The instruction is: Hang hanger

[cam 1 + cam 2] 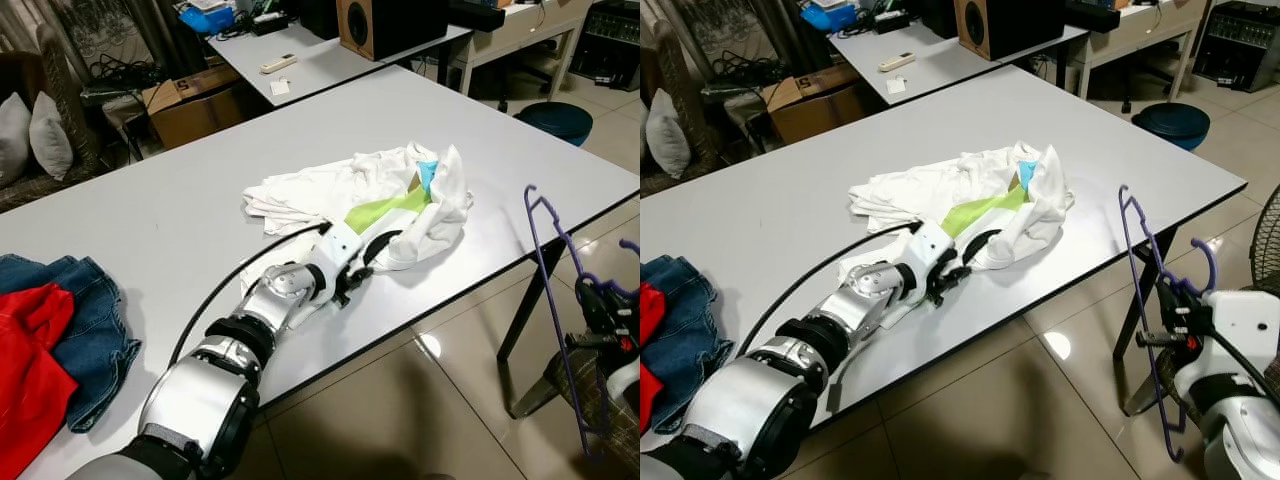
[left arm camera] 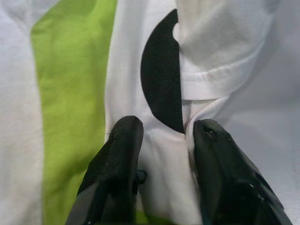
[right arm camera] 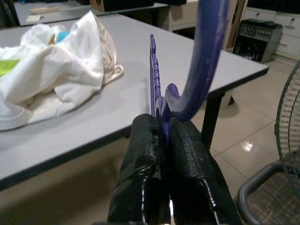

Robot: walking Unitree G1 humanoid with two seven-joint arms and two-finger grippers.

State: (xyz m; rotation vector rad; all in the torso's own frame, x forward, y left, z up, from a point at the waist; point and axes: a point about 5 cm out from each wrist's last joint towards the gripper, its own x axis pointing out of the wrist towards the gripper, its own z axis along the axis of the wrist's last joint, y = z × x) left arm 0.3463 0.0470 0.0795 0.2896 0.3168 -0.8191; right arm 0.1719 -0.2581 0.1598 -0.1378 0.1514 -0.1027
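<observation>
A crumpled white shirt (image 1: 400, 200) with a lime green stripe and a black mark lies on the grey table (image 1: 150, 200) near its front edge. My left gripper (image 1: 368, 262) rests on the shirt's near side. In the left wrist view its fingers (image 2: 124, 140) stand apart, open, with a fold of white fabric (image 2: 161, 154) between them. Off the table's right end my right gripper (image 1: 1175, 300) is shut on a purple hanger (image 1: 1140, 250), held upright by the base of its hook (image 3: 201, 56).
Blue jeans (image 1: 80, 300) and a red garment (image 1: 25, 370) lie at the table's left end. A second table with a speaker (image 1: 385, 25) stands behind, with a cardboard box (image 1: 195, 105) beside it. A fan grille (image 1: 1265, 240) and a wire frame stand by my right arm.
</observation>
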